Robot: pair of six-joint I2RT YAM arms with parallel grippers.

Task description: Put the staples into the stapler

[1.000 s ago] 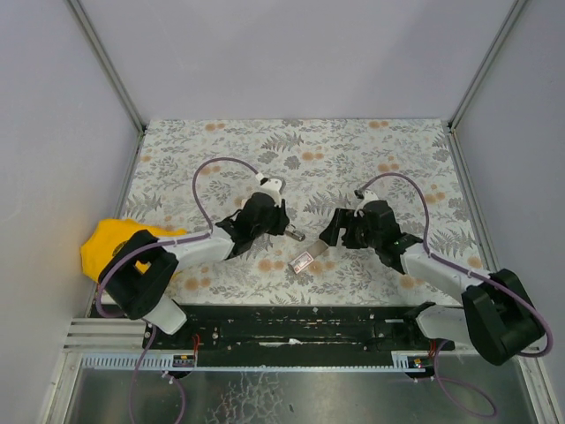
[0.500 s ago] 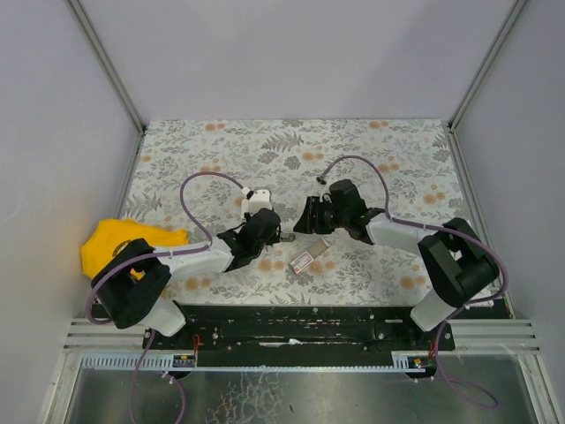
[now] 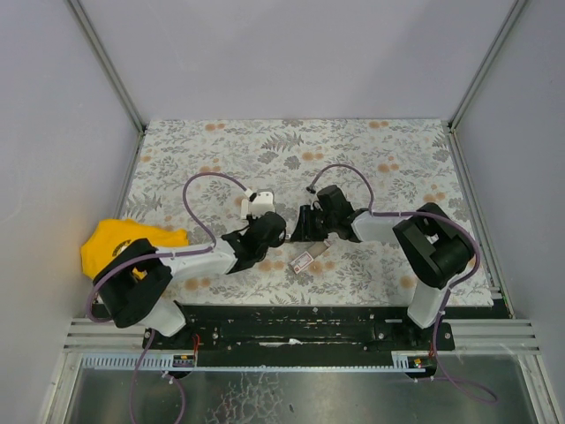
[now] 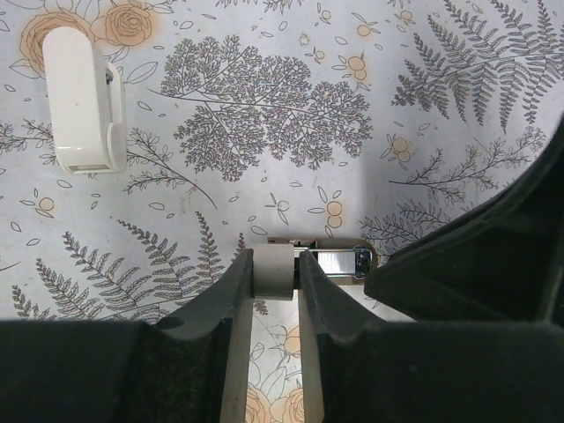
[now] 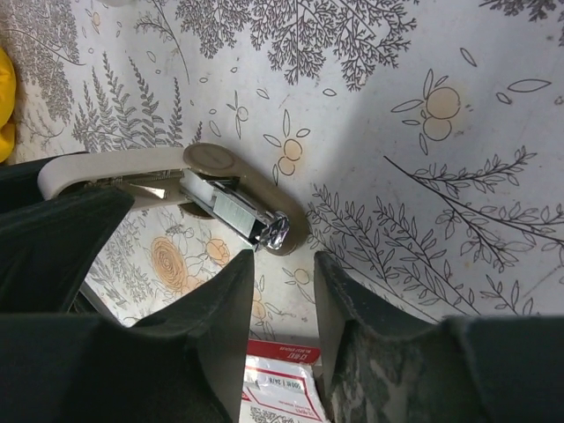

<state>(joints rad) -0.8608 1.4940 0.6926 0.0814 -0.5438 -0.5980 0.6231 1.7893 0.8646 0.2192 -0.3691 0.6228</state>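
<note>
The stapler lies opened on the floral mat. Its beige arm (image 5: 123,169) and metal magazine (image 5: 231,211) show in the right wrist view. My left gripper (image 4: 276,264) is shut on the stapler's beige end (image 4: 276,273), with the magazine (image 4: 339,261) sticking out to the right. My right gripper (image 5: 282,264) is open and empty, its tips just short of the magazine's shiny end. The staples carton (image 5: 286,388), pink and white, lies on the mat under the right gripper and also shows in the top view (image 3: 306,261). In the top view both grippers, left (image 3: 269,231) and right (image 3: 300,225), meet over the stapler and hide it.
A small white piece (image 4: 84,97) lies on the mat beyond the left gripper. A yellow object (image 3: 124,243) sits at the mat's left edge. Metal frame posts and grey walls bound the mat (image 3: 397,159).
My right arm has swung left, bringing its gripper up to the stapler and over the carton. My left gripper has shifted slightly nearer with the stapler in it.
</note>
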